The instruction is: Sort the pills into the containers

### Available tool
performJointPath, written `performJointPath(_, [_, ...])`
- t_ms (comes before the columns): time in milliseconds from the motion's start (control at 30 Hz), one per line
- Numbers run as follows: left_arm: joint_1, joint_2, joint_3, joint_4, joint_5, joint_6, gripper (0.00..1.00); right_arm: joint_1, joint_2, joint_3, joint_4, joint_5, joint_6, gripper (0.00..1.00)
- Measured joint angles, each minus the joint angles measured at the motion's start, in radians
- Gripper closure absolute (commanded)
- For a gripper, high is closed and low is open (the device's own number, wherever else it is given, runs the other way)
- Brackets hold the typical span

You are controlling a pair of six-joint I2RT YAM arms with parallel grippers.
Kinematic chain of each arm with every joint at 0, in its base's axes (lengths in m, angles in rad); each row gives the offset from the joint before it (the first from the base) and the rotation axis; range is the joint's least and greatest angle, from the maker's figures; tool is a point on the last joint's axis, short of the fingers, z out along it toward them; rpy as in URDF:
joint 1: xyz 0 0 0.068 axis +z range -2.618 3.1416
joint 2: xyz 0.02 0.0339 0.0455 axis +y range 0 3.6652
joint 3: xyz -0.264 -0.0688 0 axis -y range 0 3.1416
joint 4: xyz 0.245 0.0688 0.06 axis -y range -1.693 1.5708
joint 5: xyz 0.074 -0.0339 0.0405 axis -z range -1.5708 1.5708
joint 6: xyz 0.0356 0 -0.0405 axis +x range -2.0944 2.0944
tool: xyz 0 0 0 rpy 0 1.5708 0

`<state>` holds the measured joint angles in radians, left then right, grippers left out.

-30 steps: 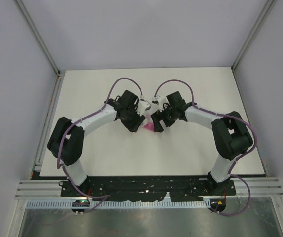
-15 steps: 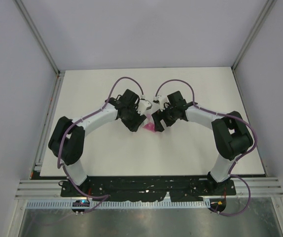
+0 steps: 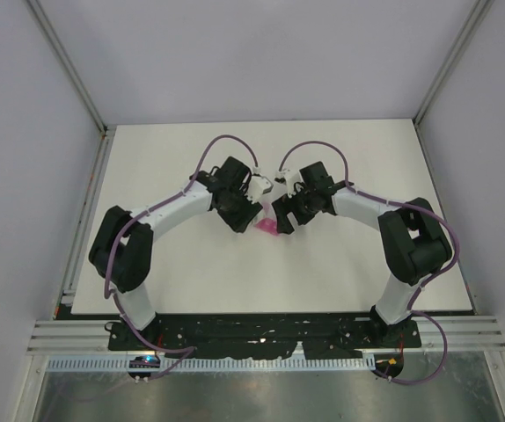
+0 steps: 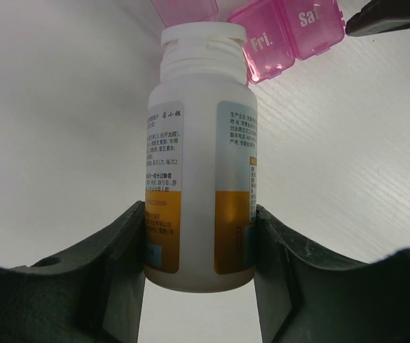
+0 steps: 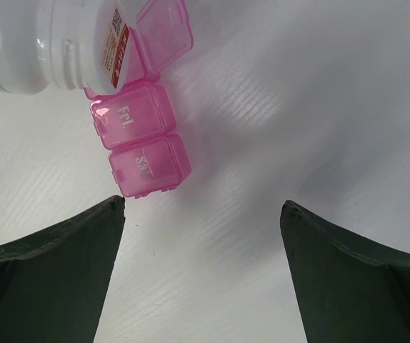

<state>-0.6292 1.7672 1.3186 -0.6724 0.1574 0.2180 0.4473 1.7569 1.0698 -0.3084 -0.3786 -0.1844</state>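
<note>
**Item 1. Left end effector**. Both fingers are pressed against the sides of the bottle, pinching it low on its body. The bottle is white plastic with an orange band across the printed label. Its white cap shows and points away from my palm.

**Item 2. Pill box**. It is pink and translucent, a strip of joined square cells. It lies on the tabletop ahead of my left end effector, just past the bottle's cap. The cells marked "Fri." and "Sat" have their lids down. The next cell's lid is lifted, and the bottle's cap sits at that cell. I cannot tell whether the cap touches the box.

**Item 3. Right end effector**. The fingers are spread wide, pinching nothing. The pill box lies ahead of them, nearer the finger on the bottle's side and apart from both. The "Sat" cell is the closest to me. The bottle crosses the far corner beyond the box.

**Item 4. Seen from above.** My two end effectors face each other near the middle of the tabletop. The pill box shows as a pink sliver between them, on the side toward my bases.
</note>
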Motion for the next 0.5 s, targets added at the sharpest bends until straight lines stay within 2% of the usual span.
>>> performJointPath(500, [-0.01, 0.02, 0.037, -0.047, -0.009, 0.0, 1.0, -0.005, 0.0, 0.0, -0.001, 0.0, 0.002, 0.07])
